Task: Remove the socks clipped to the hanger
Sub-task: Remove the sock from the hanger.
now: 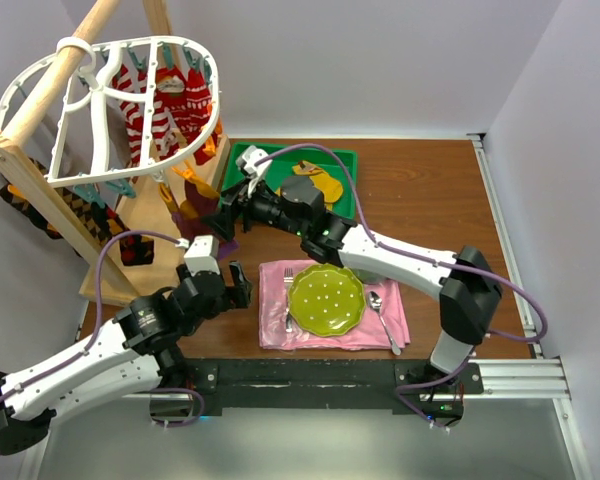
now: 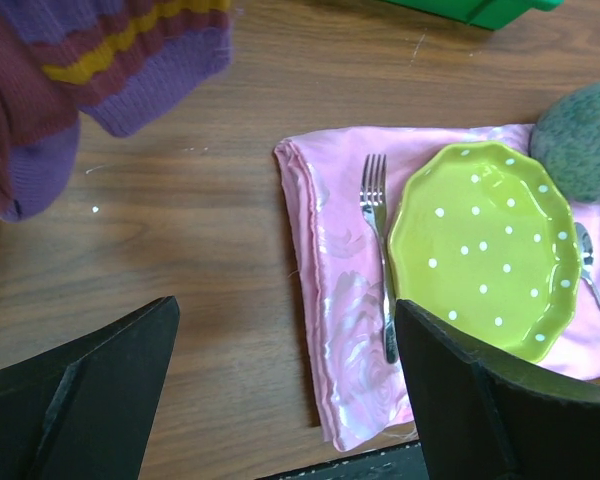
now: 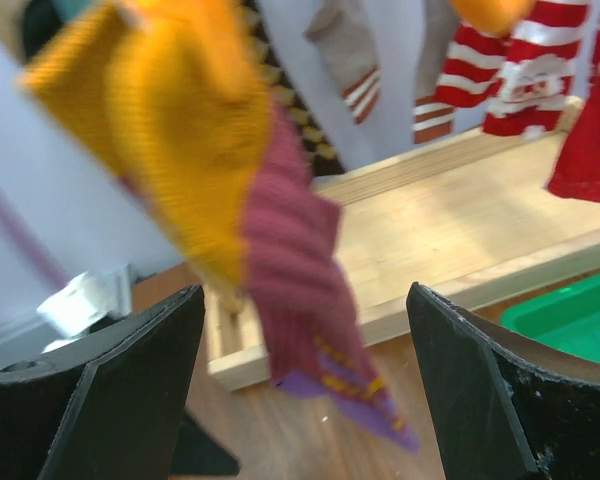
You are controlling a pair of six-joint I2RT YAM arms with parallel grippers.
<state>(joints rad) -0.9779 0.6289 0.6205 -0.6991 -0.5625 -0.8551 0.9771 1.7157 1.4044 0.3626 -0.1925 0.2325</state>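
The limp, light mustard-and-maroon knitted sock (image 3: 280,240) would best be pinched at its maroon middle by the wide-spread right pincer (image 3: 305,292).

Robot lab test cell, plain white walls (image 1: 400,60), aluminium rail (image 1: 520,378), wooden table (image 1: 430,200).

Bright, even light is falling from above in the overhead view, paling the white walls and laying only soft shadows under the arms on the tabletop (image 1: 430,190). In the left wrist view the pink napkin (image 2: 325,300) is showing patches of sheen and the fork (image 2: 376,215) is glinting, while the purple sock cuff (image 2: 150,85) is sitting slightly out of focus. In the right wrist view the mustard-and-maroon sock (image 3: 180,150) is smearing with blur, and the red-and-white striped socks (image 3: 500,80) behind are looking soft.
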